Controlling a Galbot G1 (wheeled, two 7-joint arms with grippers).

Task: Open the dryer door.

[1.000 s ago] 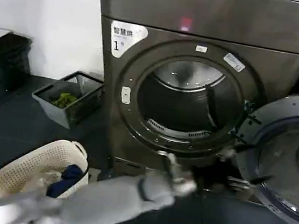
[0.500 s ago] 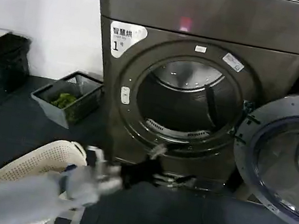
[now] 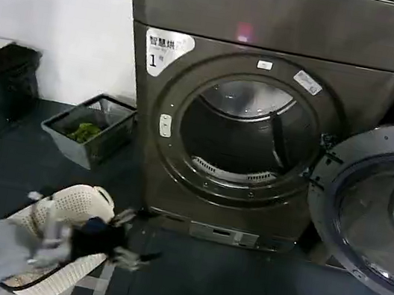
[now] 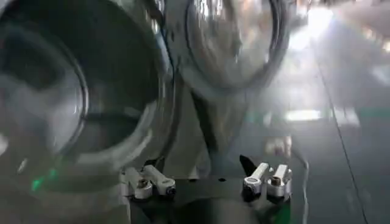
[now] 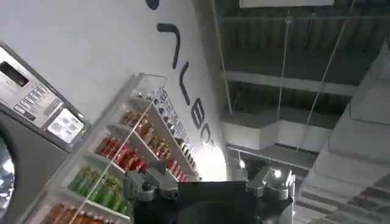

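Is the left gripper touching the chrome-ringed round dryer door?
Apart. Head view: the left gripper is low near the floor, and the open chrome-ringed dryer door stands far right.

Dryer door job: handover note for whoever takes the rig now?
Left claw: open, holding nothing, low by the white laundry basket, away from the dryer.
Right claw: open, holding nothing, aimed up toward ceiling and shelves.
Dryer door: swung wide open to the right, drum opening fully exposed.
Done: door is open.
Left: nothing on the door itself; park the left arm.
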